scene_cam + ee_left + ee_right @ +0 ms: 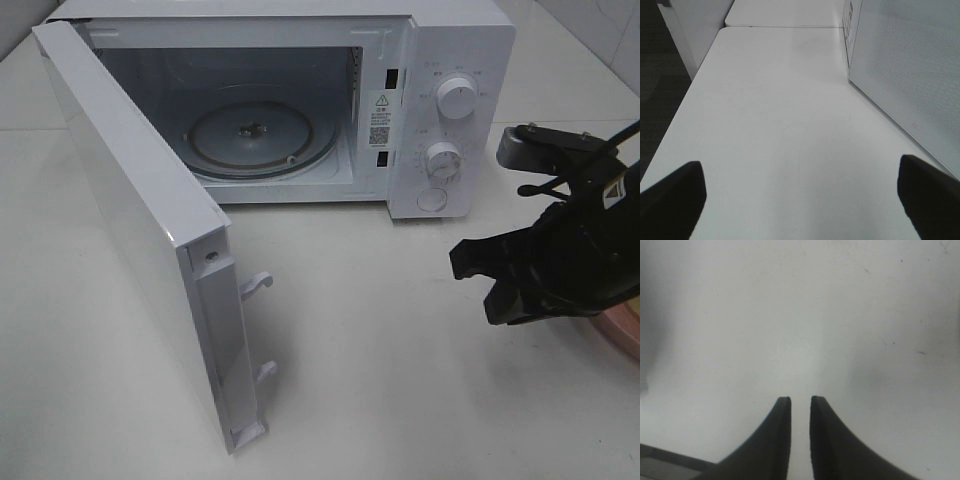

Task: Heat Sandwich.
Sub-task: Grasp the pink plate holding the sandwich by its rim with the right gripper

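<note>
We cannot see the sandwich in any view; only the rim of a pink plate shows at the right edge of the desk, behind the right gripper, whose jaws stand narrowly apart and hold nothing. Farther left, the microwave has its door swung open, showing the glass turntable. The left gripper hovers beside that door with its jaws wide.

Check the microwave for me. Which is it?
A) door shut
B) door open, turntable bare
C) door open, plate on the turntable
B: the door stands swung wide, and the glass turntable inside has nothing on it.
</note>
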